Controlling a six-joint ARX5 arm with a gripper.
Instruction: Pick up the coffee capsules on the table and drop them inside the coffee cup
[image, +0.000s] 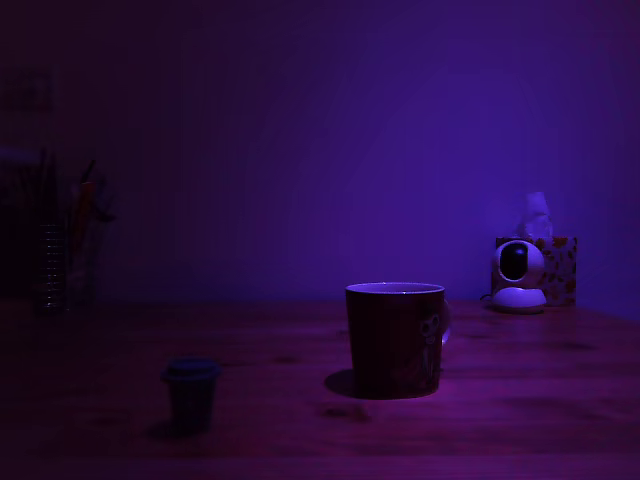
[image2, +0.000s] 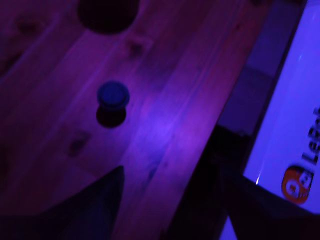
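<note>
- Far over on the exterior view's left there's a mesh pen holder (image: 52, 268) with a few pens sticking out, way at the back of the table (image: 560, 390). Super dim, everything is washed in purple light.
- Next along, the coffee capsule (image: 190, 392) sits upright on the wood, wide flanged rim up, on its own near the front edge. Nothing is touching it.
- To the right of that in the exterior view is the coffee cup (image: 394, 340), a dark mug with a pale rim, standing upright. There's a faint cartoon print on its side but I can't make out any writing on it. Capsule and cup are well apart.
- Back right corner: a white round camera gadget (image: 518, 273) with a patterned tissue box (image: 558, 268) right behind it, a tissue poking out of the top.
- Wrist view: the gripper (image2: 175, 200) hangs over the table's edge, with the capsule (image2: 113, 95) out ahead of it and off toward one finger's side, not between the fingers. The cup (image2: 107, 15) is further ahead still, past the capsule, only its dark base showing.
- Two dark fingers (image2: 95, 205) show, one at each side, spread wide with nothing between them, so it's holding nothing.
- Beyond the table edge on the gripper's other side there's a bright panel (image2: 290, 125) with an orange logo and dark lettering that starts "Le"; the rest is cut off, can't read it.
</note>
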